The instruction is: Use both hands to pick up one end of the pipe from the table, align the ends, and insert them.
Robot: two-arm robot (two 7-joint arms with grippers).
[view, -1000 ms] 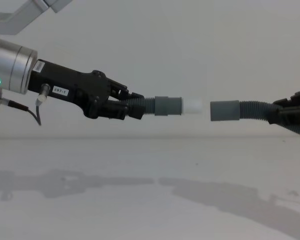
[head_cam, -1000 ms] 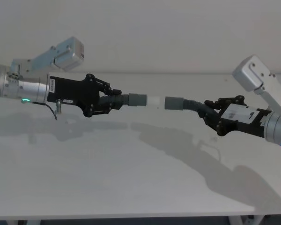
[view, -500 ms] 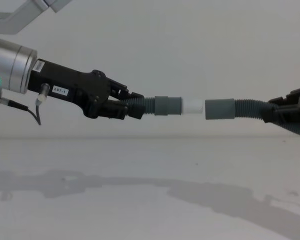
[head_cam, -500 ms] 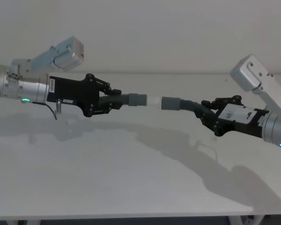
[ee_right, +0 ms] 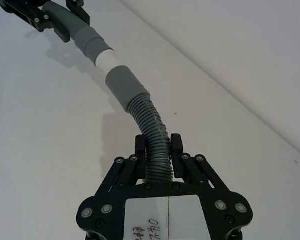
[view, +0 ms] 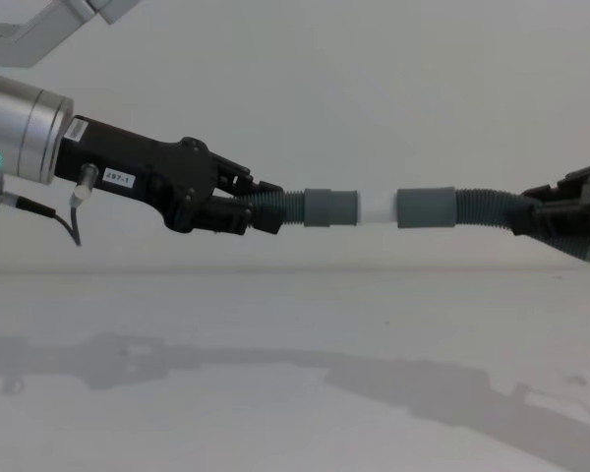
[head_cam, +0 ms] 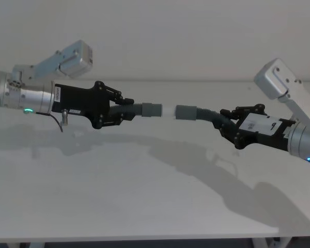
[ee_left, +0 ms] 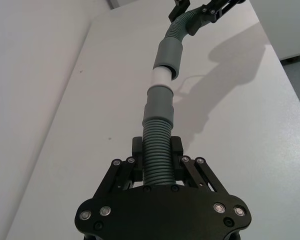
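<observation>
Both pieces of the pipe are held in the air above the table. My left gripper is shut on the corrugated part of the shorter piece, whose grey cuff carries a white tip. Facing it from the right, my right gripper is shut on the longer piece, which curves slightly up to its own cuff. The two ends lie in one line. The white tip meets the mouth of the longer piece's cuff with no gap showing.
The table's front edge runs along the bottom of the head view, and its far edge meets a plain wall. The arms' shadows fall across the surface beneath the pipe.
My right gripper has carried the longer piece leftward, closing the gap until its cuff reaches the white tip. The left gripper and the shorter piece have stayed still.
</observation>
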